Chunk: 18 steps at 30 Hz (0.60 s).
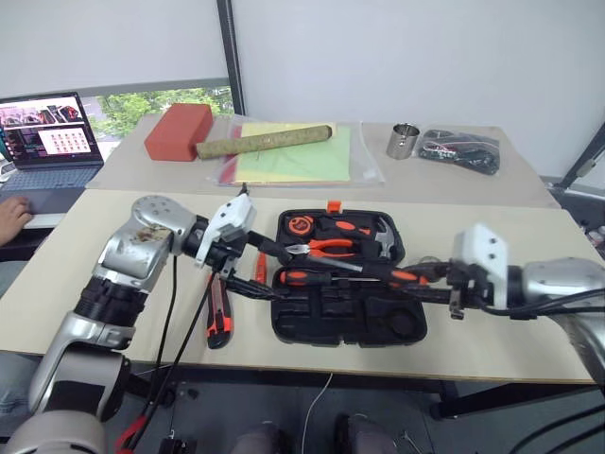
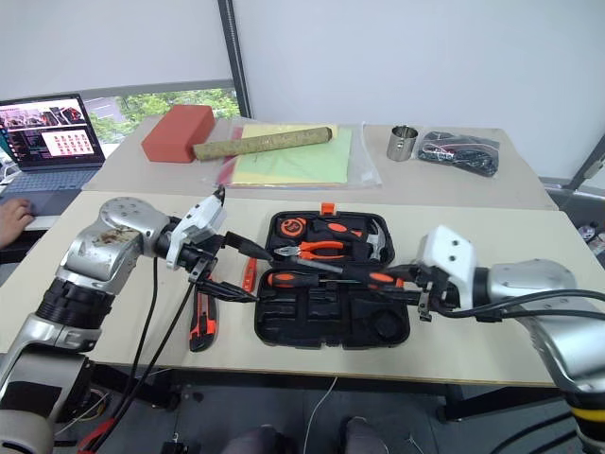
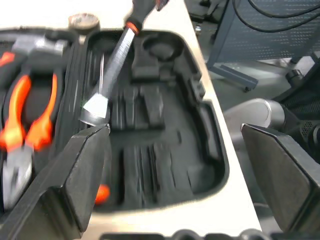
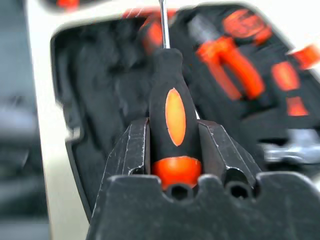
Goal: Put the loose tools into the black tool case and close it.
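The black tool case (image 1: 350, 326) lies open at the middle of the near table, its front half showing bare moulded slots. My right gripper (image 1: 442, 281) is shut on the orange-and-black handle of a screwdriver (image 4: 172, 112). It holds that tool over the case's right side with the shaft (image 1: 331, 264) pointing left. A second screwdriver (image 1: 304, 277) lies across the case's left part. My left gripper (image 1: 260, 270) hangs open at the case's left edge, empty. The orange tester (image 1: 260, 268) lies beside that edge, and the folding utility knife (image 1: 219, 322) lies on the table further left.
Pliers (image 1: 326, 248), a hammer (image 1: 383, 241) and a tape measure (image 1: 299, 225) sit in the case's far half. The far table holds a red block (image 1: 178, 130), a rolled mat (image 1: 265, 142), a metal cup (image 1: 404, 141) and black cables (image 1: 460, 149). A laptop (image 1: 52, 132) and a person's hand (image 1: 11, 216) are far left.
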Each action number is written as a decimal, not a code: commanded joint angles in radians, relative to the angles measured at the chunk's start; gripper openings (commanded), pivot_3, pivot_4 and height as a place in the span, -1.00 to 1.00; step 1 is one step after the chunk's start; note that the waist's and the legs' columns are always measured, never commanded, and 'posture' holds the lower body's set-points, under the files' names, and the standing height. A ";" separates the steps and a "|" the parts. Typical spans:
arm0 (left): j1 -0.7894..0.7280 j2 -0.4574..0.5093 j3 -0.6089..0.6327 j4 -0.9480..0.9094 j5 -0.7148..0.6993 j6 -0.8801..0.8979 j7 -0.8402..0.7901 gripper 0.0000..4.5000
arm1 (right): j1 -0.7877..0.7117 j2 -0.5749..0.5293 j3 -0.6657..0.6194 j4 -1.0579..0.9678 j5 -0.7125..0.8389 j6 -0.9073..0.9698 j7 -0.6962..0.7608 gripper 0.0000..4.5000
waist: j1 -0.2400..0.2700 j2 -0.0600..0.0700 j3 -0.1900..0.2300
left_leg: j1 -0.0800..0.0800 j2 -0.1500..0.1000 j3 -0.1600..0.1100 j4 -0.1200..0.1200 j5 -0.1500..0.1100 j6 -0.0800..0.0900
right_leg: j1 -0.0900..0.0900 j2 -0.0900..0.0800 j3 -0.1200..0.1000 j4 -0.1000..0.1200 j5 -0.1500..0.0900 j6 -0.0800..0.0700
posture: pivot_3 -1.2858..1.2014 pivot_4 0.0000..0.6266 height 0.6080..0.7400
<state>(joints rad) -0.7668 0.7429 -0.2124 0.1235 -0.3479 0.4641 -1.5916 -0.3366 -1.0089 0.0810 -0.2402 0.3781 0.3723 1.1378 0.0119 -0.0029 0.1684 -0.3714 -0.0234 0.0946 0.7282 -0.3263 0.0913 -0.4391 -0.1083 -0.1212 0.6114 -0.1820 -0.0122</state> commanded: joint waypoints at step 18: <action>0.101 0.085 0.089 -0.176 -0.070 0.072 0.095 1.00 | -0.240 0.123 0.109 0.395 -0.210 -0.283 0.190 0.45 | -0.005 0.000 0.002 | 0.000 0.001 -0.001 0.000 0.000 -0.001 | 0.001 -0.002 -0.002 0.000 0.000 0.000 | 0.03 -0.52 1.00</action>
<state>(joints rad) -0.6624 0.8183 -0.1510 -0.0257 -0.3956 0.5325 -1.5026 -0.5537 -0.8899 0.2235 0.1690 0.1615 0.0952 1.3311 0.0066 -0.0032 0.1701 -0.3712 -0.0228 0.0934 0.7285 -0.3262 0.0903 -0.4379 -0.1100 -0.1235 0.6114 -0.1822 -0.0122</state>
